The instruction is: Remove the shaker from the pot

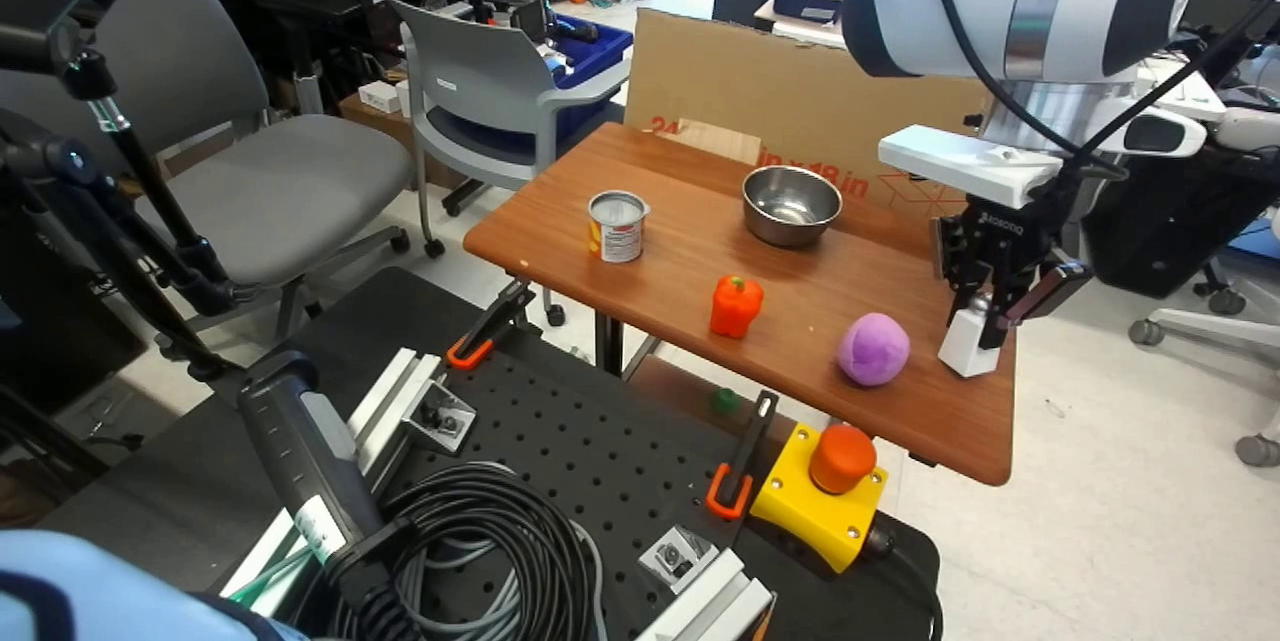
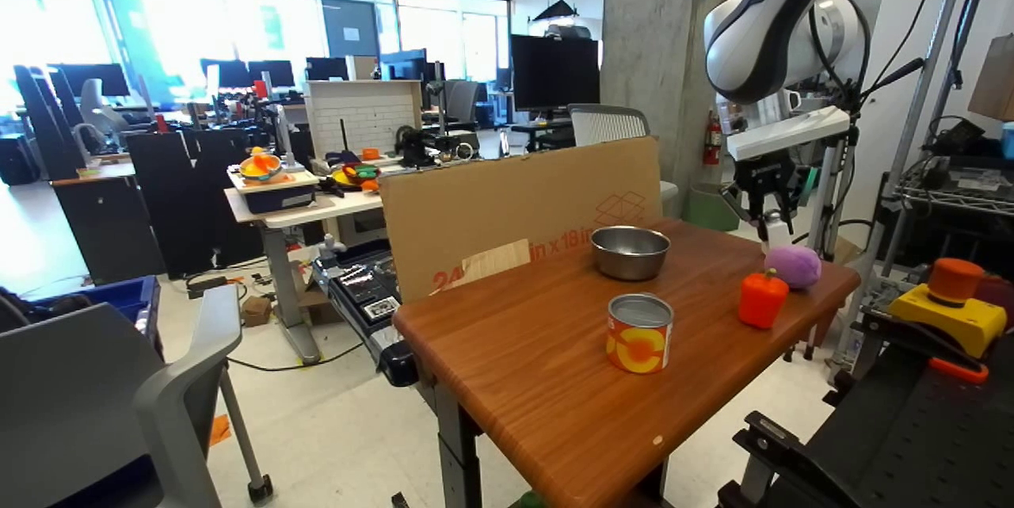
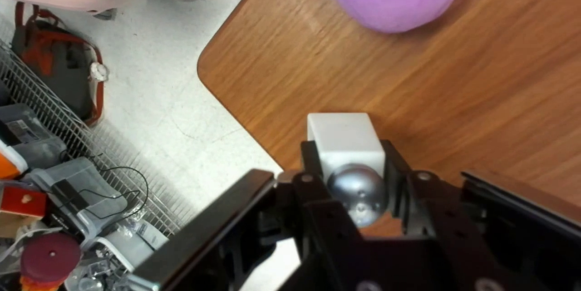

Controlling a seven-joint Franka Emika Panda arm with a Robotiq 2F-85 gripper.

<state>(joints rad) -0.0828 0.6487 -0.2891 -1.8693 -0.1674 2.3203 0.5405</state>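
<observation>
The claw [image 3: 349, 146], part-closed, gripped both sides of the shaker [image 1: 967, 351], out of the pot [image 1: 790, 230], which stood well apart from the claw. With the base perhaps not flat on the table [image 1: 860, 266], a leaning release could topple the shaker, even over the edge near the claw; a careless swing could knock the nearby ball [image 1: 873, 350].

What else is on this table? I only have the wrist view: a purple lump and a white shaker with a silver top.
Observer: A steel pot stands on the table, apart from the white shaker.
Operator: Anything colourful I'm missing?
Observer: An orange-red pepper, standing near the purple lump.
Operator: And is something behind the pot?
Observer: A large cardboard sheet stands behind it in both exterior views.
</observation>
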